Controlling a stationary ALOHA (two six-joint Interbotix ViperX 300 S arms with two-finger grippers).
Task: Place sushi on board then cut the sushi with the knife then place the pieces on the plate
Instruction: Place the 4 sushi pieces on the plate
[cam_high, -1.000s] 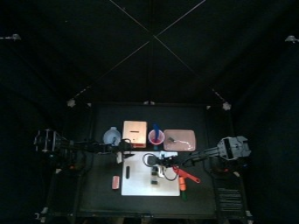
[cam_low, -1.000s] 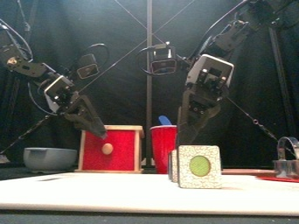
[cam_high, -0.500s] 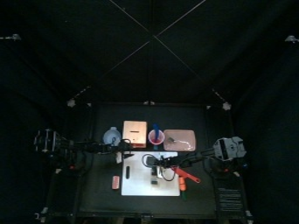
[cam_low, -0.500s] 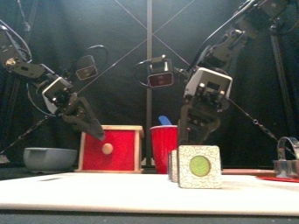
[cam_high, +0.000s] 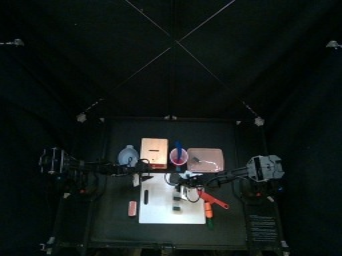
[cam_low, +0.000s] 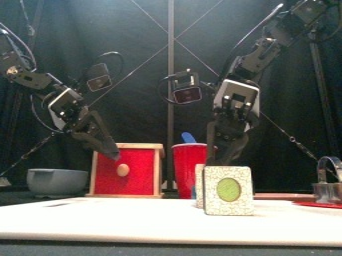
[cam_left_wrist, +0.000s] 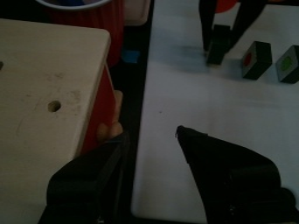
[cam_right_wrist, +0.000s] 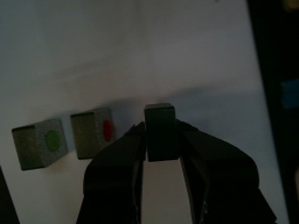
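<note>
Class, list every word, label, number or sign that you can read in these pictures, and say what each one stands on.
None can be read.
The sushi pieces show only a green or red spot, no letters.
The sushi piece in the right gripper shows a dark side, no mark.
The red cup, the wooden box and the white board bear no print that shows.

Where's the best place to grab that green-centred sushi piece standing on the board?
Probably from above, pinching its front and back faces. The green-centred sushi piece stands upright on the white board, its broad faces flat, and a second piece stands close behind it.
</note>
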